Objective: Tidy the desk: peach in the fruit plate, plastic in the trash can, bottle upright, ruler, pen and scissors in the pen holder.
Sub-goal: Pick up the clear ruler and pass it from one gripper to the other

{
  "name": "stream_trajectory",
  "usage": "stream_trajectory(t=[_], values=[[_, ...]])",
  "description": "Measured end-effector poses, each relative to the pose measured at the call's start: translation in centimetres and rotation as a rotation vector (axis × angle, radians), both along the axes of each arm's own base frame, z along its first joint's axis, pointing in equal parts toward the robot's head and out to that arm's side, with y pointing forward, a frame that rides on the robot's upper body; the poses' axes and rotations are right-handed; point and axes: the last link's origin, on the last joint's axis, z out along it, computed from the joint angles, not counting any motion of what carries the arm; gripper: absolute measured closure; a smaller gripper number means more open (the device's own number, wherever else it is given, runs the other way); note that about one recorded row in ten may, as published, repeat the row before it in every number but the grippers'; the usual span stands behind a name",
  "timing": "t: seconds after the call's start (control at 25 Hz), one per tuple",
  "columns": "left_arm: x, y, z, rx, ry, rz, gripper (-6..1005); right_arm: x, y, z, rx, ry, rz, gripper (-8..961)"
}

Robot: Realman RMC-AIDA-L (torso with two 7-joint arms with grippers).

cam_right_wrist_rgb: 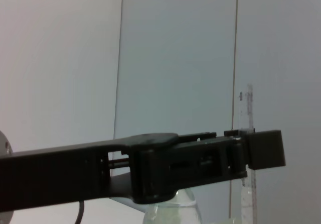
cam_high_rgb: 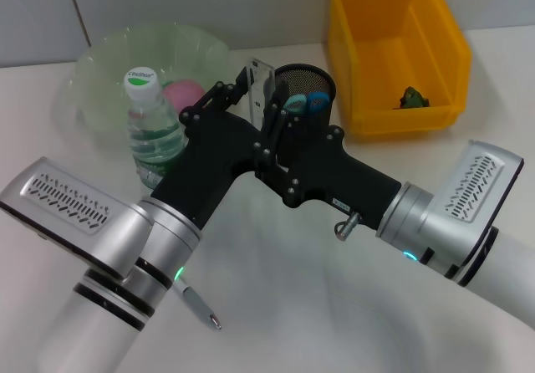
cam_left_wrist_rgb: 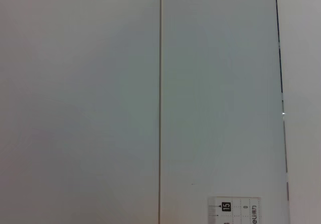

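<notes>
Lighting was bright, even and diffuse from overhead, with soft faint shadows under the arms on the table (cam_high_rgb: 276,306). Mild glare showed on the silver arm housings. In the right wrist view the left gripper (cam_right_wrist_rgb: 251,153) read as a dark, slightly soft silhouette against the pale wall (cam_right_wrist_rgb: 175,58).

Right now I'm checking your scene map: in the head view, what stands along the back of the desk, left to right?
Fruit plate → bottle → pen holder → yellow bin.
</notes>
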Motion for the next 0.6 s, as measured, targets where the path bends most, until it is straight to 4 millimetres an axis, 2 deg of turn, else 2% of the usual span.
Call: stream_trajectory(t=[0.24,0.44,0.6], values=[[-0.02,0.06,-0.08,-0.004,0.005,-0.003,572,-0.19,0.18,0.04,0.003,0.003,0.003,420],[-0.03,0.01,-0.18,-0.01,0.006,-0.005,569,-0.34,0.3,0.08,0.011,0.011,-0.001,678],[-0.04,0.02,-0.2,-0.012,0.007,-0.005,567,-0.45,0.21,-0.03,0.012,0.012,0.0,811]])
